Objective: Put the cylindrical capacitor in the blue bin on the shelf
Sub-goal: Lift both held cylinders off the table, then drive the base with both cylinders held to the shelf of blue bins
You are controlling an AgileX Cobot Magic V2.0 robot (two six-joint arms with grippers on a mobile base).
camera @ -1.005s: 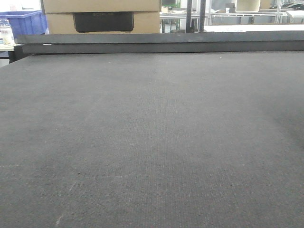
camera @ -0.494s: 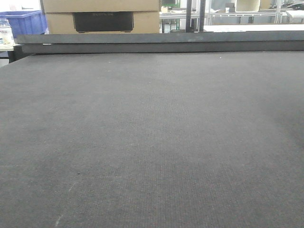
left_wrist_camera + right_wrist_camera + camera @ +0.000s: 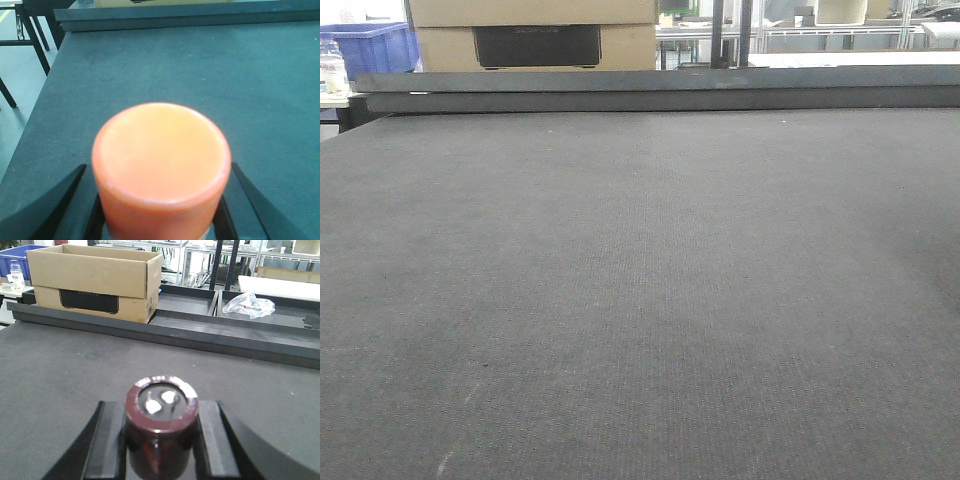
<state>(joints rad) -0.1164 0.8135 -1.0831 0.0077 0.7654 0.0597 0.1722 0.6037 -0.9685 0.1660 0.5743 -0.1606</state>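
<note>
The cylindrical capacitor (image 3: 161, 405) sits upright in the right gripper (image 3: 160, 445), whose matte black fingers (image 3: 107, 440) press against both its sides. It is a dark maroon, glossy drum with two silvery terminals on a black top face. The left gripper (image 3: 161, 200) is clamped in the same way on an orange cylinder (image 3: 161, 150), which is smooth and waxy, with a rounded rim.

Both hang over a dark grey, felt-like table mat (image 3: 640, 300) edged at the far side by a raised dark ledge (image 3: 660, 90). Behind the ledge stands an open cardboard box (image 3: 95, 280); the lettering on its black label (image 3: 89, 301) is too faint to read. A crumpled clear plastic bag (image 3: 248, 304) lies in a dark tray to the right. A blue crate (image 3: 12, 255) and a clear bottle (image 3: 17, 274) stand far left.
</note>
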